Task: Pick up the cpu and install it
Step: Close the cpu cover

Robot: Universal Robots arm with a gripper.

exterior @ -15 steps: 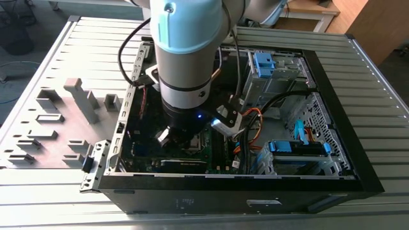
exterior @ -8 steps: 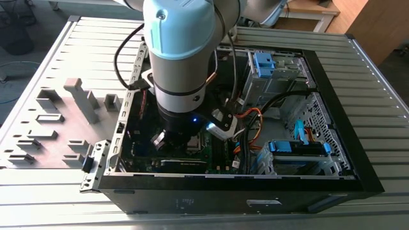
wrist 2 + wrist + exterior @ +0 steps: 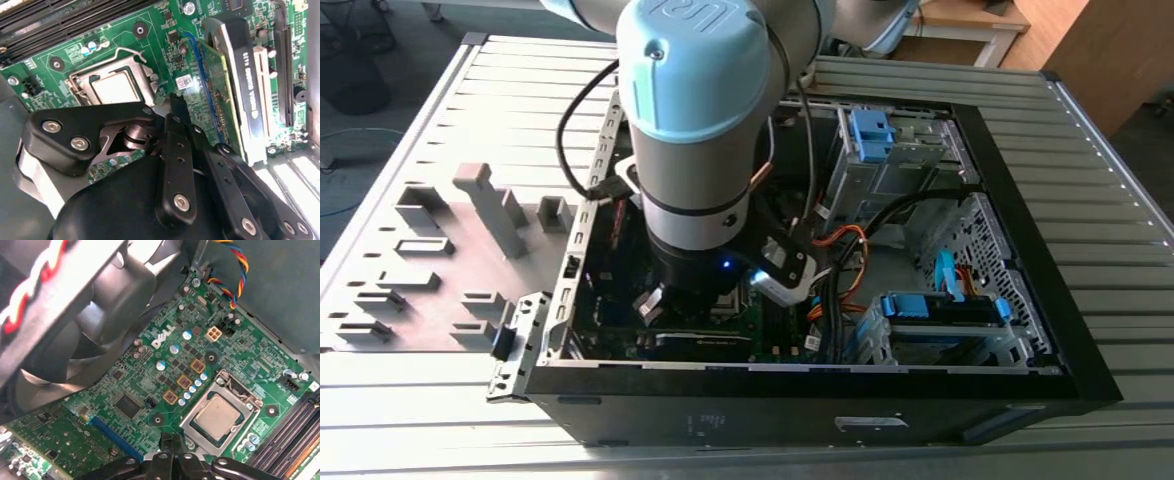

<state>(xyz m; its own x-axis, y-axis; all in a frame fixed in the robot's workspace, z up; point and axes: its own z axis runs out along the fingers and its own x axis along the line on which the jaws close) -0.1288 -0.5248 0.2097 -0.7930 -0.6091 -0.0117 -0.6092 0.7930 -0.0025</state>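
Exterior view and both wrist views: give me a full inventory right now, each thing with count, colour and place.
PC case: one, black, open, on the table
table: one, grey slatted metal, under the case
fixture tray: one, grey, at the exterior view's left of the case
motherboard: one, green, inside the case
cpu: one, silver-grey, lying in the socket
socket frame: one, silver, around the cpu
memory sticks: black, count unclear, beside the socket
expansion card: one, green with black cover, standing on edge
fan: one, black, over the board
arm: one, grey and light blue, reaching into the case
gripper: one, black, close beside the socket
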